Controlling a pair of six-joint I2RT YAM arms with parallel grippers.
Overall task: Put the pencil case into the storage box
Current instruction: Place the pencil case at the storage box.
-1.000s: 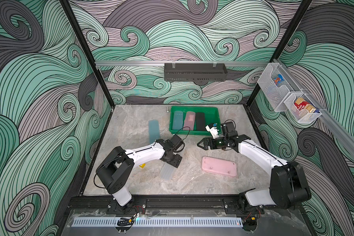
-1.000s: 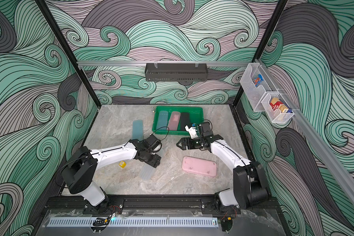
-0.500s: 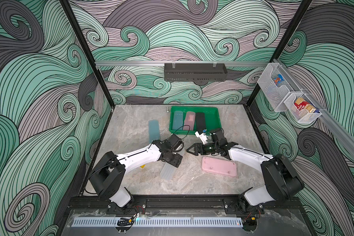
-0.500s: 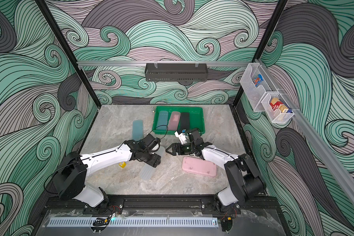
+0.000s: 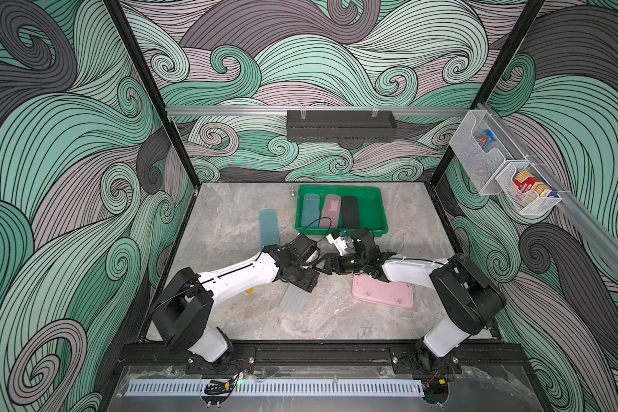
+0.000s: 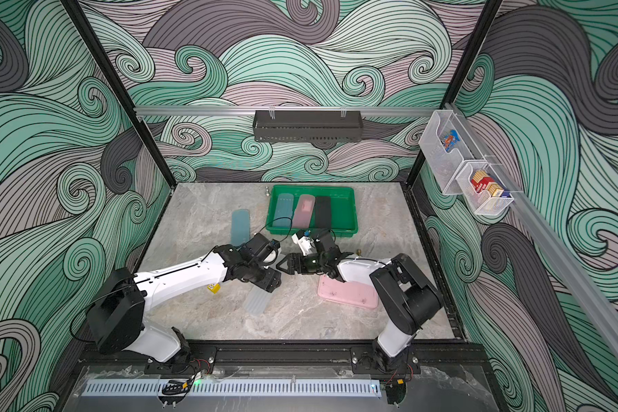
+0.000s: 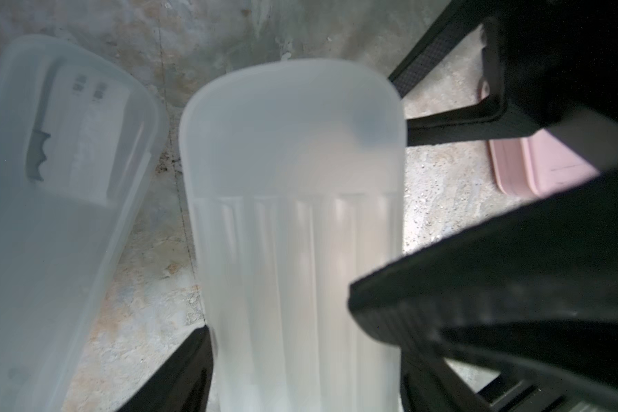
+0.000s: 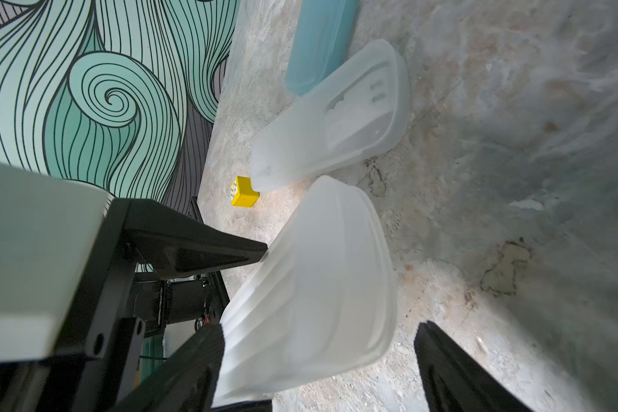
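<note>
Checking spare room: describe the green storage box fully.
The storage box is a shallow rectangular tray of bright green plastic with a raised rim, flat at the back of the table. Inside lie abreast a blue case, a pink case and a black case; bare floor remains beside the black one.

1. Here's the pencil case point(image 5: 293, 301): frosted white, ribbed, long with rounded ends. It sits slantwise over the middle of the desk point(image 5: 229, 214), one end pinched between the fingers point(image 7: 478, 303) of the left gripper point(image 7: 279, 310). Resting or lifted, can't tell.
2. Now the storage box point(image 5: 370, 214): shallow, bright green, raised rim, sitting flat at the back of the desk, well apart from that case.
3. Inside it, lying abreast: a blue case point(image 5: 310, 210), a pink case point(image 5: 330, 210) and a black case point(image 5: 350, 212).
</note>
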